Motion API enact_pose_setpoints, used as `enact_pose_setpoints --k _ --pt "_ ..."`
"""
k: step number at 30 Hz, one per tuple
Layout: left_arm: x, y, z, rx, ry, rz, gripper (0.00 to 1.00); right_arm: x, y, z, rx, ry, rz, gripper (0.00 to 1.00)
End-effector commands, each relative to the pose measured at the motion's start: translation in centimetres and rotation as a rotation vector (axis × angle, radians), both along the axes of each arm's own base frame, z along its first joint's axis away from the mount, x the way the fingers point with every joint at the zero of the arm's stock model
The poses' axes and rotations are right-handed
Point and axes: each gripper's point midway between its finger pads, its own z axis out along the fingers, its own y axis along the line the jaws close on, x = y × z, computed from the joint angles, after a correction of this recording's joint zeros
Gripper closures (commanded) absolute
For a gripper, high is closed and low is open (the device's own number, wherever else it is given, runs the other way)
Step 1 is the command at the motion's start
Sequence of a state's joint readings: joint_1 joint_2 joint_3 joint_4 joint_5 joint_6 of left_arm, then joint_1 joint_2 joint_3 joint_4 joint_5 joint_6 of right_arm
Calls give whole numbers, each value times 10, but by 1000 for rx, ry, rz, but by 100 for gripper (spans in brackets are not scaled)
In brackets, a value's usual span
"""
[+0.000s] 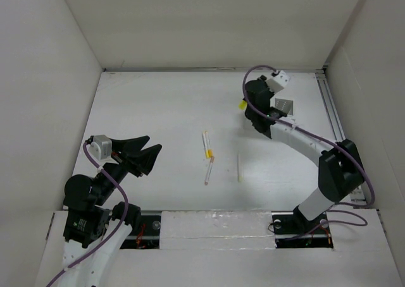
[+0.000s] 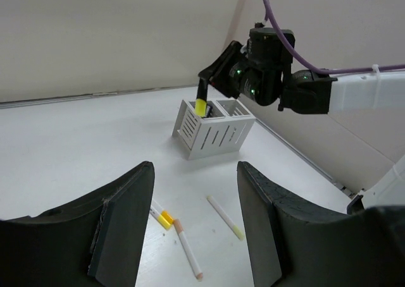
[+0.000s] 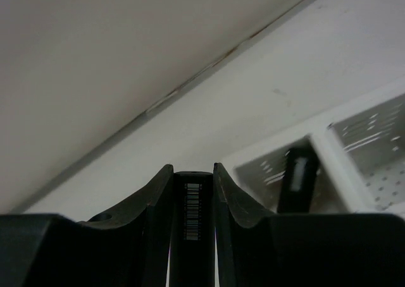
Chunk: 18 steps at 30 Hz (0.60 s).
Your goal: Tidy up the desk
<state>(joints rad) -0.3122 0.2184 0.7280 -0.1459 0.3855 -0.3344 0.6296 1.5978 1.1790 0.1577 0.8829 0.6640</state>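
White counter point(image 1: 158, 110) stretches wide beneath both arms, and the right pincer point(image 1: 247, 110) is up over its far right, clamped narrow on a black marker point(image 2: 201, 100) with a yellow end, right by the white slotted holder point(image 2: 215, 135). Left pincer point(image 1: 153, 143) hangs over the near left of the counter, jaws spread wide, gripping nothing. Between them, on the counter's middle, four loose pens point(image 1: 206, 145) lie flat, well apart from either pincer.

Overhead above desk point(image 1: 158, 110); two low wrist views
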Motion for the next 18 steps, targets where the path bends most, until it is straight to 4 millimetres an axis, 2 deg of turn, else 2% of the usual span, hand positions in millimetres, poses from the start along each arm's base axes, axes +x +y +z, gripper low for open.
enact_pose_setpoints --k 1,3,6,9,13,18 --pt "-2 -1 12 -20 -50 -11 49 19 -44 21 54 -89 -128 100" --pt "-1 -1 11 -19 -46 -9 49 30 -76 20 27 -95 -225 100" --pt "-2 -2 11 -17 -46 -15 49 48 -108 12 -10 -67 -308 100" --pt "-2 -1 12 -20 -50 -11 49 57 -123 12 -32 -58 -341 100" --pt "-2 -2 11 -19 -47 -16 49 56 -127 9 -74 -38 -361 100" --pt "-2 -2 11 -18 -45 -17 49 48 -138 -19 -137 8 -415 100"
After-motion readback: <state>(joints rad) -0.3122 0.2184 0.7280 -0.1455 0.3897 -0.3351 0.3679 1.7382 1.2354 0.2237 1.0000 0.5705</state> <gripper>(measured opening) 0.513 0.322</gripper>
